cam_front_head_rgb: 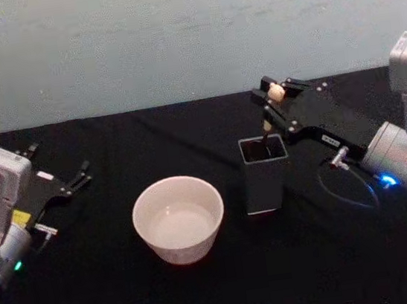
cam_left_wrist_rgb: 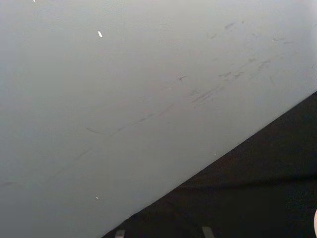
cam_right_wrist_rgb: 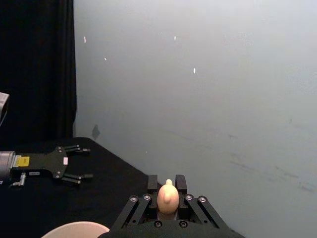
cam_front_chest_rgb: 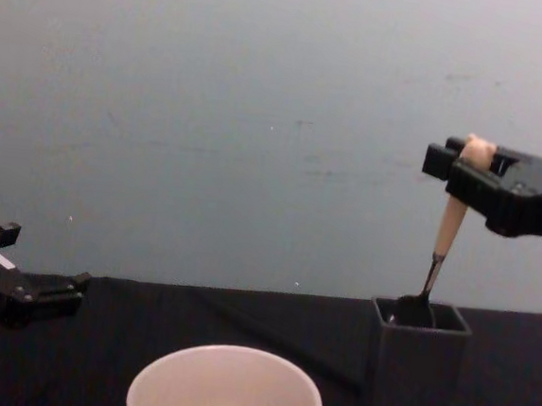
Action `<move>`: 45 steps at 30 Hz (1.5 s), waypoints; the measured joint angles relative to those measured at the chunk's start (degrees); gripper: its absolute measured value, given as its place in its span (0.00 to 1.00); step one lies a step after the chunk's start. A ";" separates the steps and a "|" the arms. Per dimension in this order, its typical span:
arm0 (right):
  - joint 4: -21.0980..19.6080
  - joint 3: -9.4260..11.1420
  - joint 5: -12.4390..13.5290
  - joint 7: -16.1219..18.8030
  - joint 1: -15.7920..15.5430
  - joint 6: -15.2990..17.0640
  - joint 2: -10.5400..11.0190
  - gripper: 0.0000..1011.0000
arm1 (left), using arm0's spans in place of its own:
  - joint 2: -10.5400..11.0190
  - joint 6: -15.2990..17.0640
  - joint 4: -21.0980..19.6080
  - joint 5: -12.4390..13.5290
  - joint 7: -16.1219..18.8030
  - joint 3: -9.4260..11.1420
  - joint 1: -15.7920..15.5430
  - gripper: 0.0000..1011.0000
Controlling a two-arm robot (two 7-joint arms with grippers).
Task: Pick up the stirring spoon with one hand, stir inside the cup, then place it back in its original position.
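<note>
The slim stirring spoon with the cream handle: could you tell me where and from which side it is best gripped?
Grip the slim cream-handled stirring spoon at its knobbed top, from the right side, with the gripper level. It stands nearly upright with its grey bowl at the mouth of the dark square holder box, so only the upper handle is free. The right gripper is shut there.

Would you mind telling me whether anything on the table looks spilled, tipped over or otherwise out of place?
Nothing stands out. The cup and the holder box both stand upright on the black table, with no spill visible. The right gripper holds the stirring spoon by its knob, bowl at the box's mouth.
</note>
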 joint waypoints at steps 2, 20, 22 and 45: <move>0.63 -0.10 -0.05 -0.15 -0.15 0.07 -0.54 0.21 | 0.00 0.00 0.00 0.00 0.00 0.00 0.00 0.99; 5.44 -0.39 -0.37 -1.50 -0.95 0.06 -4.52 0.21 | 0.00 0.00 0.00 0.00 0.00 0.00 0.00 0.99; 6.02 -0.24 -0.12 -1.68 -1.07 0.14 -5.09 0.21 | 0.00 0.00 0.00 0.00 0.00 0.00 0.00 0.99; 8.91 -0.28 -1.11 -2.68 -1.13 1.62 -6.48 0.21 | 0.00 0.00 0.00 0.00 0.00 0.00 0.00 0.99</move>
